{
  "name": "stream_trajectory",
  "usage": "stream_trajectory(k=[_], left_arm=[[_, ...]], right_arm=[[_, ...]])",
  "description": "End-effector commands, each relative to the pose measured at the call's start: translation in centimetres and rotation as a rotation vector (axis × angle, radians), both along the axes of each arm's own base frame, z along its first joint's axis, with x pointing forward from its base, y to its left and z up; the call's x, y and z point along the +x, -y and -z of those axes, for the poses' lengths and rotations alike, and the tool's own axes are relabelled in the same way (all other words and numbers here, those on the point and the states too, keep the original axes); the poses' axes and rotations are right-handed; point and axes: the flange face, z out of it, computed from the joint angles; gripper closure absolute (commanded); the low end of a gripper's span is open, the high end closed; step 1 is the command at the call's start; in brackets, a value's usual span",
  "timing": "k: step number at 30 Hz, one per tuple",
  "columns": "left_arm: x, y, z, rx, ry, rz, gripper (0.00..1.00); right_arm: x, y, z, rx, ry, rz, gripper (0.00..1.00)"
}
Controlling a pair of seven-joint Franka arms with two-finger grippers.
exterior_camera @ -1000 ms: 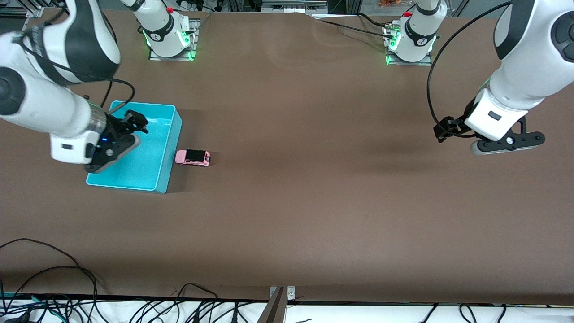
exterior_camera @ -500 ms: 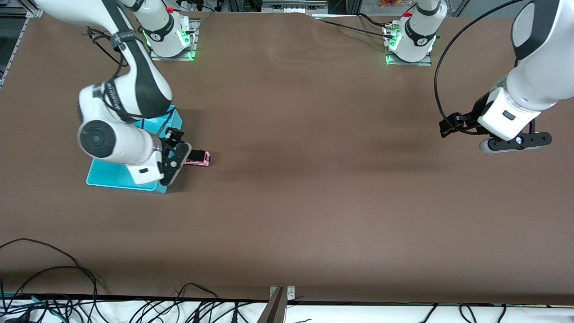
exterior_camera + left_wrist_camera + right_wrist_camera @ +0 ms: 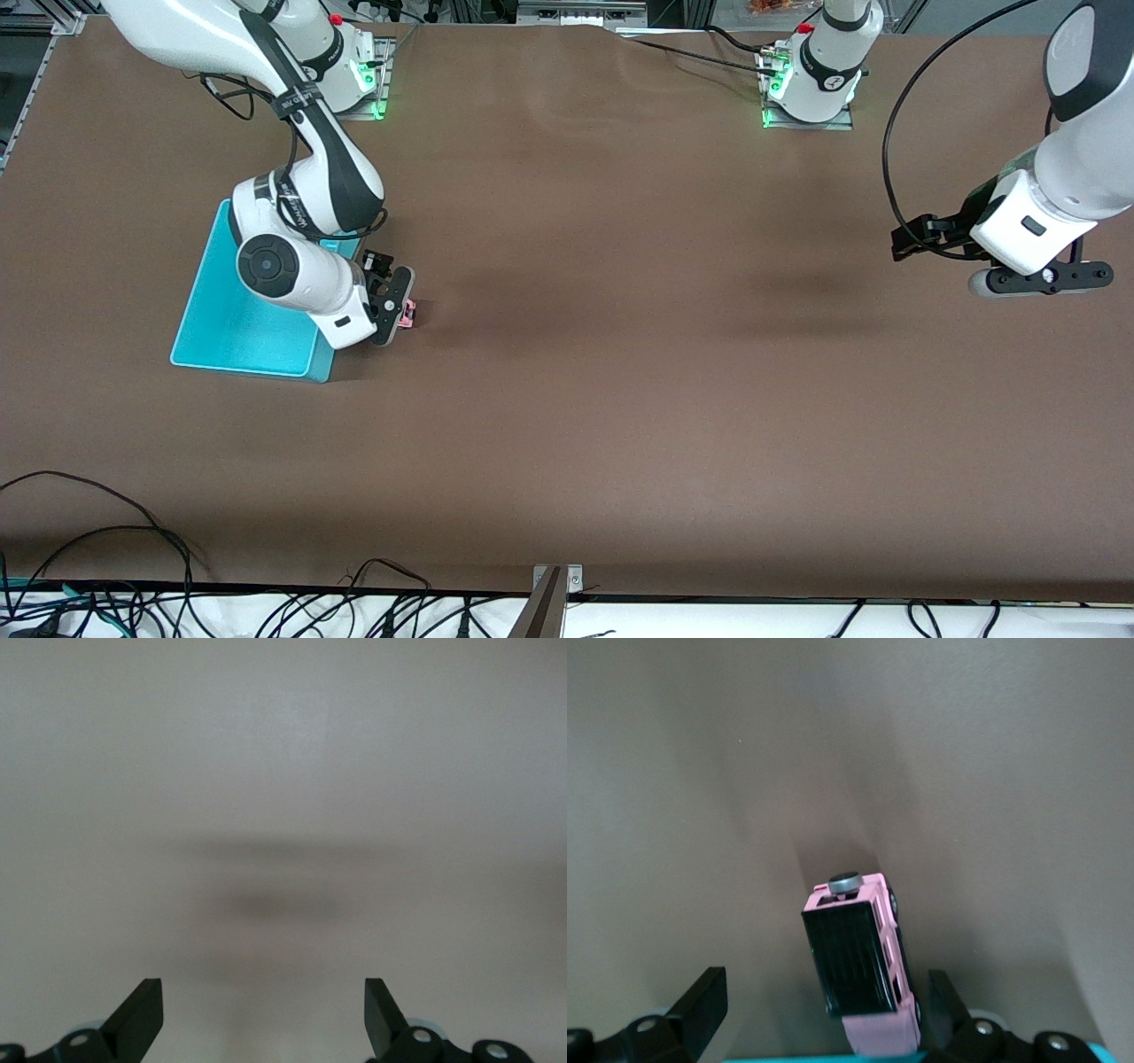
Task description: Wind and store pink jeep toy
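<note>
Front view: the right gripper is hanging wide open over the pink jeep toy, sitting mid-left beside the cyan bin. The left gripper is waiting wide open, far right.

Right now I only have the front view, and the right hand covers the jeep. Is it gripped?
Observer: No. The right wrist view shows the right hand open over the pink jeep toy. Its fingers stand either side of the toy, which sits roof up on the table and slightly askew to them.
Operator: And the left hand? I can't see its fingers from here.
Observer: The left hand is open and holds nothing, with only bare table under it at the left arm's end. That arm waits.
</note>
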Motion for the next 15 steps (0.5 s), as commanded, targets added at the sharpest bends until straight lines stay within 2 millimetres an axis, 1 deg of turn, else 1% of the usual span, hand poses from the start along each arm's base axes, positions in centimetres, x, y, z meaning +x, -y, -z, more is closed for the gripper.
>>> stream_trajectory(k=[1, 2, 5, 8, 12, 15], left_arm=[[-0.7, 0.1, -0.5, -0.022, -0.023, 0.033, 0.00], [-0.7, 0.2, -0.5, -0.021, -0.026, 0.033, 0.00], [-1.1, 0.3, -1.3, -0.019, -0.023, 0.038, 0.00], [-1.4, 0.8, -1.8, -0.018, -0.024, 0.046, 0.00], [-2.4, 1.3, -3.3, -0.013, -0.024, 0.055, 0.00], [-3.0, 1.6, -4.1, -0.009, -0.018, 0.058, 0.00]], right_arm=[[-2.8, 0.8, 1.6, 0.012, 0.053, -0.045, 0.00], [-3.0, 0.8, 1.9, 0.014, 0.060, -0.058, 0.00], [-3.6, 1.0, 2.8, 0.020, 0.083, -0.095, 0.00], [-3.9, 1.1, 3.6, 0.027, 0.094, -0.113, 0.00], [-4.0, 1.2, 4.1, 0.015, 0.103, -0.140, 0.00], [-4.1, 1.4, 4.4, -0.001, 0.108, -0.164, 0.00]])
